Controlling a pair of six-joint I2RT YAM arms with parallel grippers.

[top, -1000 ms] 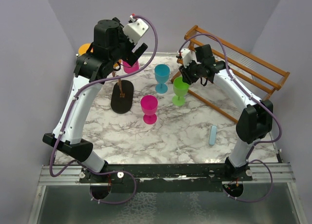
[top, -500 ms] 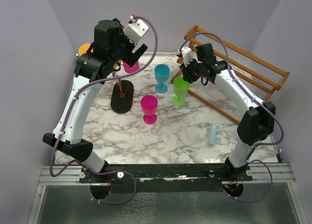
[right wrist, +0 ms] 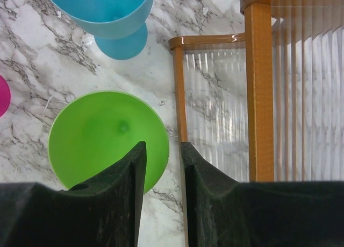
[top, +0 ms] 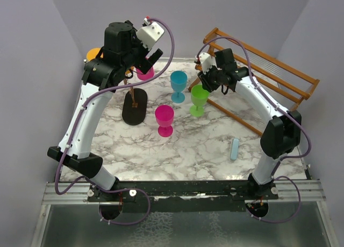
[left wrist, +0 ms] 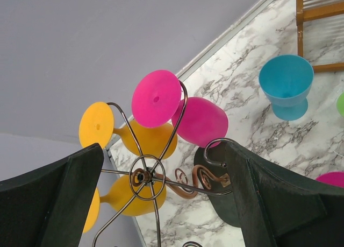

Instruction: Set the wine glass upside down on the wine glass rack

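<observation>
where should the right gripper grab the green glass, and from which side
Probably the rim of the green glass, on the wooden rack side, with the right gripper coming down at a slant, one finger inside. It stands upright with its mouth open, and the bowl hides the stem from above.

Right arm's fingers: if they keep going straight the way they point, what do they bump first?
Probably the green wine glass. Its rim sits right in the gap between the right fingers, with one finger over the bowl and the other outside. How far below them it is, the pictures don't tell.
</observation>
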